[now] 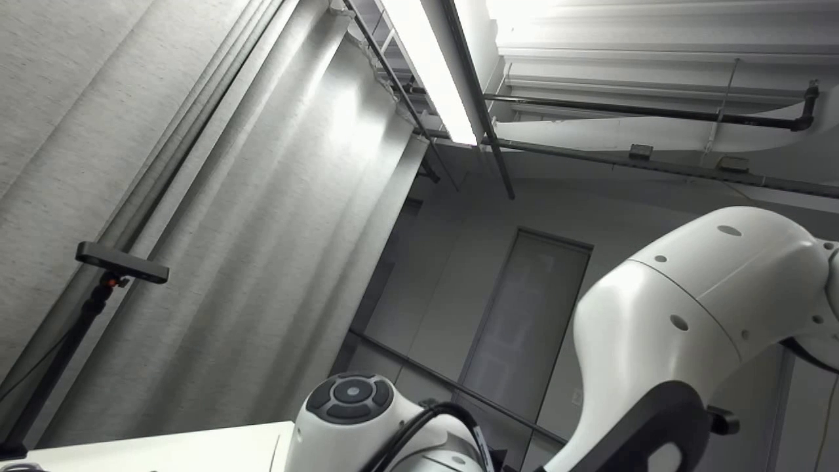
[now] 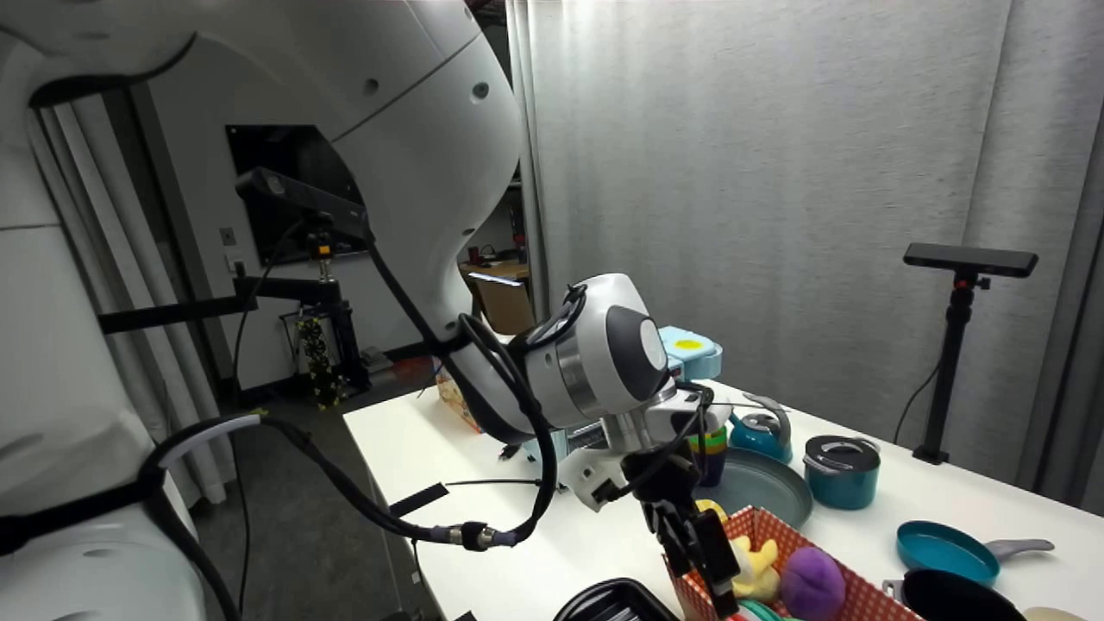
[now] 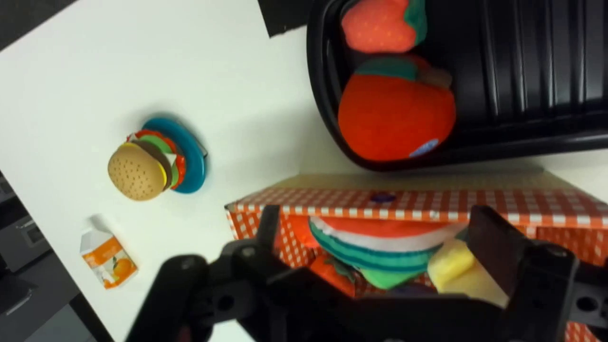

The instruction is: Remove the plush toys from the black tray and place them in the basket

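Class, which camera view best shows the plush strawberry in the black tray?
The wrist view: it shows the plush strawberry, its dotted red body and some green, although the picture's upper edge crops it. Neither exterior view shows it, though in an exterior view part of the black tray appears.

My arm (image 2: 431,147): glossy white, rounded shells (image 1: 629,308), thin dark seams (image 2: 405,88), small oval grey plugs (image 1: 679,322), plus a dark round button pad (image 1: 351,396) and a silver metal ring (image 2: 576,375). Black cables (image 2: 548,466) run outside, strapped with black bands (image 2: 78,513), showing one pale grey sleeve (image 2: 207,438), one dark connector (image 2: 473,536). My gripper (image 3: 380,230): black, blocky, pierced with round holes (image 3: 226,302), its fingers (image 3: 496,249) squared at the tips.
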Controlling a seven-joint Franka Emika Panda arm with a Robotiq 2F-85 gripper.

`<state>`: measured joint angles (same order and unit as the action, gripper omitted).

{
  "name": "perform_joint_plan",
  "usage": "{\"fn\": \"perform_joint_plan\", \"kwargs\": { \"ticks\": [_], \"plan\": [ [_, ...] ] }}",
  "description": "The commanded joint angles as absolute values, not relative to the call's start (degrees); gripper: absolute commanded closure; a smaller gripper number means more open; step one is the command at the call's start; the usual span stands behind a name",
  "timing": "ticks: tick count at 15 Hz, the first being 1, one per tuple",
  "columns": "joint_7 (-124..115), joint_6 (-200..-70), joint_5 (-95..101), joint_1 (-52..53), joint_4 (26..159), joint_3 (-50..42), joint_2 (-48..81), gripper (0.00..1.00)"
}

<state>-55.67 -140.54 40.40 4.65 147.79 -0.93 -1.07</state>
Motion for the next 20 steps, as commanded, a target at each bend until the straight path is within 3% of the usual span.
{"fn": "perform_joint_plan", "kwargs": {
  "ticks": [1,20],
  "plan": [
    [-49.3,-140.1,31.7,3.3,152.0,-0.1,-4.2,0.0],
    [-47.5,-154.3,31.3,3.2,148.7,-4.1,11.1,0.0]
  ]
}}
